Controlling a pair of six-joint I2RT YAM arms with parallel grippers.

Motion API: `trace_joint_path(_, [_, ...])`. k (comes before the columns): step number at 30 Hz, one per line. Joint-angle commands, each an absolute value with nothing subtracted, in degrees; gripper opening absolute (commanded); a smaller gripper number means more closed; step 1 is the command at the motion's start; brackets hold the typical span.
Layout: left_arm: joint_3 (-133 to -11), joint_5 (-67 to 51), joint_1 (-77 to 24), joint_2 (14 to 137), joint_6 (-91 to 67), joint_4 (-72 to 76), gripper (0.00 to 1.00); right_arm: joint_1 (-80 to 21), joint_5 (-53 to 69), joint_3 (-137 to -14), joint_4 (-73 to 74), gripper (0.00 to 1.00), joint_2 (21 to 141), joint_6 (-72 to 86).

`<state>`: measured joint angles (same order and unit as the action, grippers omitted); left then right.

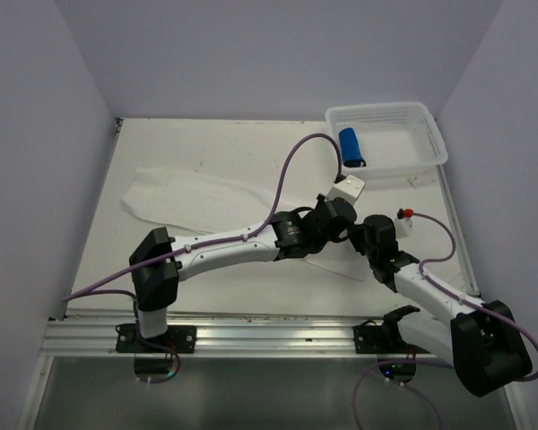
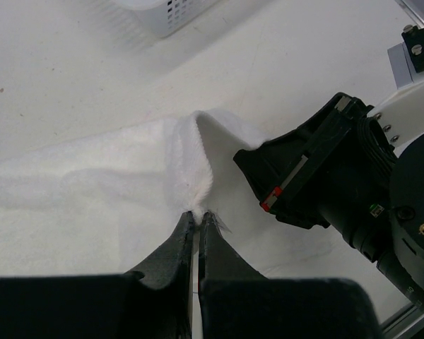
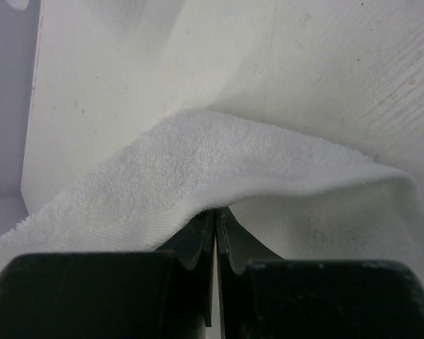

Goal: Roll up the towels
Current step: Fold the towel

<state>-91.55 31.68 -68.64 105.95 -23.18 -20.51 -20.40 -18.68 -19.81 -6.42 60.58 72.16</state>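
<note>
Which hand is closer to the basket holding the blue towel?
Left. The left hand is close to the near edge of the basket; the right hand sits beside it, farther back toward the robot. Both are shut on the white towel.

A white textured towel point(image 1: 188, 197), bright blue towel point(image 1: 351, 148), white perforated basket point(image 1: 377, 108)

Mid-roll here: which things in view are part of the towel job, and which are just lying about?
Job: white towel, edge pinched by left pincer and right pincer; blue towel, rolled, inside the basket.
Lying about: the basket itself, far right on the table.
</note>
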Motion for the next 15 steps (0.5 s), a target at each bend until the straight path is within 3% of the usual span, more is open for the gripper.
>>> trace_joint_path(1, [-90.70, 30.59, -68.47, 103.53, -23.20, -17.67, 0.00, -19.43, -22.15, -20.66, -4.83, 0.04, 59.50, 73.65])
trace_joint_path(15, [-90.70, 26.37, -68.55, 105.99, -23.64, -16.08, 0.00, -11.26, -15.21, -22.93, -2.38, 0.08, 60.02, 71.55])
